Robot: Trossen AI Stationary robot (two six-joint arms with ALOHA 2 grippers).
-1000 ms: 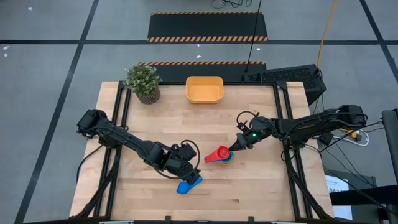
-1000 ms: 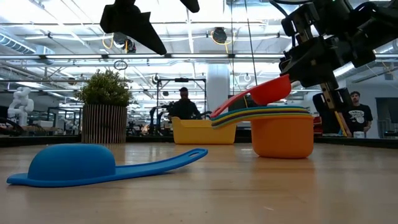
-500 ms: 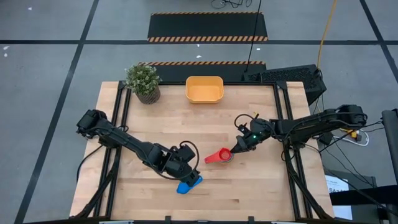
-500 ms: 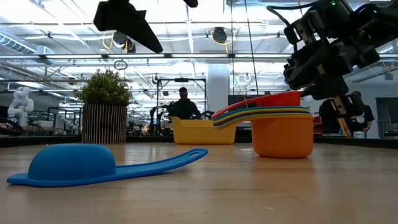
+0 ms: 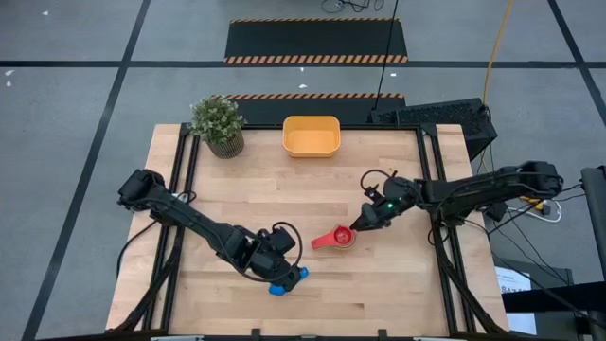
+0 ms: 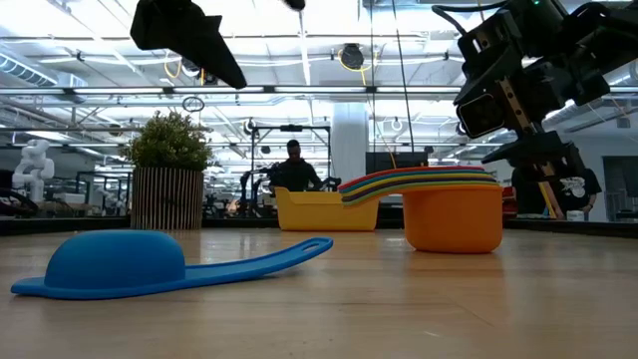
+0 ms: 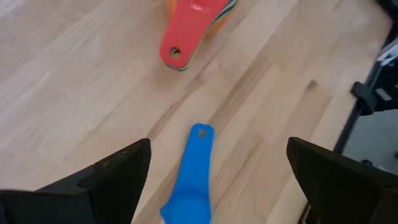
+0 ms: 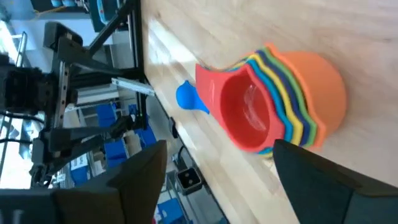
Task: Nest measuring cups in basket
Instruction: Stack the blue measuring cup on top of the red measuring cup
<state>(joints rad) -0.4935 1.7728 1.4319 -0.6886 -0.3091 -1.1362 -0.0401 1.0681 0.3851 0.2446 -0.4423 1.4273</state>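
**Cups stacked on the table, one blue cup lies apart**

From above, the table (image 5: 379, 284) carries a stack of cups (image 5: 333, 239) near its middle, with the red cup on top. The right claw (image 5: 362, 225) stands just beside the stack, on its right. The basket (image 5: 311, 135) sits at the far edge of the table, well apart from the stack, and a plant (image 5: 219, 124) stands to its left. The left claw (image 5: 281, 275) is over the blue cup (image 5: 286, 283) near the front edge.

At table height, the blue cup (image 6: 130, 265) lies upside down on the wood, handle pointing toward the stack (image 6: 449, 209). The stack stands upright with the orange cup at the bottom. The right claw (image 6: 518, 95) hangs above it and does not touch it. The basket (image 6: 324, 210) is behind.

In the left wrist view, the two fingers (image 7: 118, 180) are wide apart, and the blue cup (image 7: 191, 180) lies between them, lower down.

In the right wrist view, the fingers (image 8: 124, 180) are also apart, holding nothing; the stack (image 8: 273, 106) lies in front of them.
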